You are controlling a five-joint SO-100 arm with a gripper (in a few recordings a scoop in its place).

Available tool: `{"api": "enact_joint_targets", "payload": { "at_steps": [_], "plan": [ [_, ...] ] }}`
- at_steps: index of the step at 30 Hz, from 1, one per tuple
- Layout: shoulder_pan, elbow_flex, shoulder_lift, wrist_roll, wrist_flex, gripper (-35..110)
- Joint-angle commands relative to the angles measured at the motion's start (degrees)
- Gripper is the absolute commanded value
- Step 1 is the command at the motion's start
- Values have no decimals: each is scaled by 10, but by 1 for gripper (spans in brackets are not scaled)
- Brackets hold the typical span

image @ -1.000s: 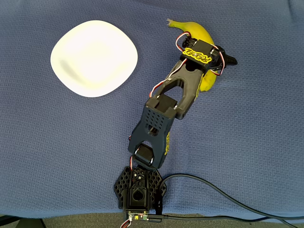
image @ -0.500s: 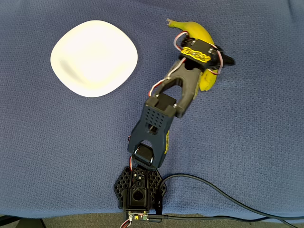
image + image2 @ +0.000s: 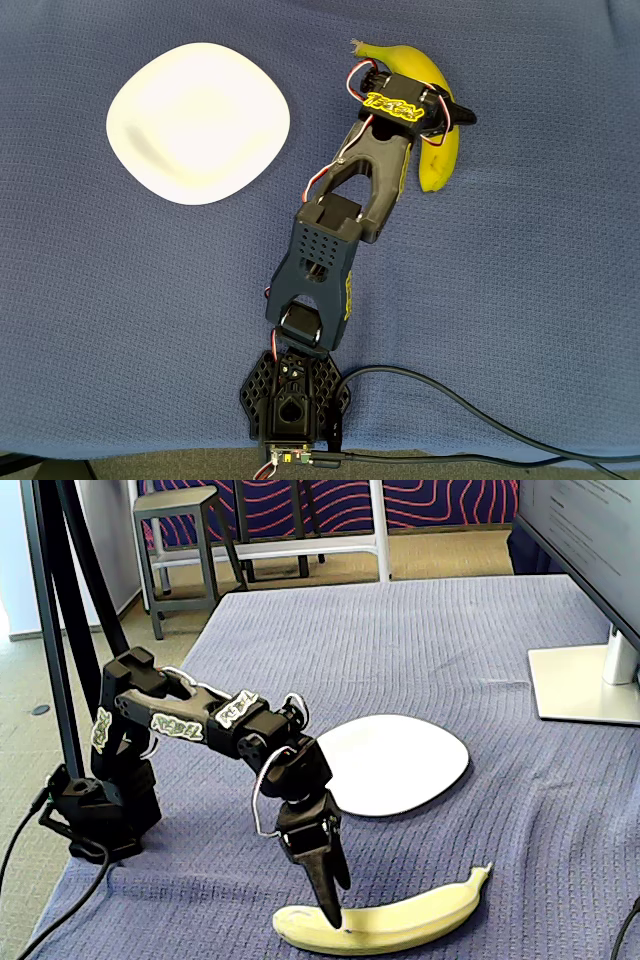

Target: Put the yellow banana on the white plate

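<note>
In the fixed view, nearest the camera, the yellow banana (image 3: pixel 385 921) lies flat on the blue cloth of the counter (image 3: pixel 420 640). My claw (image 3: pixel 325 885) points down with its dark tip touching the banana near its blunt end; my fingers are partly spread. Beyond it sits the white plate (image 3: pixel 395 763), apart from the banana. Farther back stands a monitor base (image 3: pixel 580 685).
</note>
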Motion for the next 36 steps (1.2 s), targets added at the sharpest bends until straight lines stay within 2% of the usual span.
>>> {"api": "enact_joint_targets", "payload": {
  "at_steps": [1, 22, 36],
  "plan": [
    [16, 4, 28, -3, -40, 36],
    [4, -3, -39, 11, -56, 39],
    [21, -66, -110, 8, -56, 37]
  ]
}}
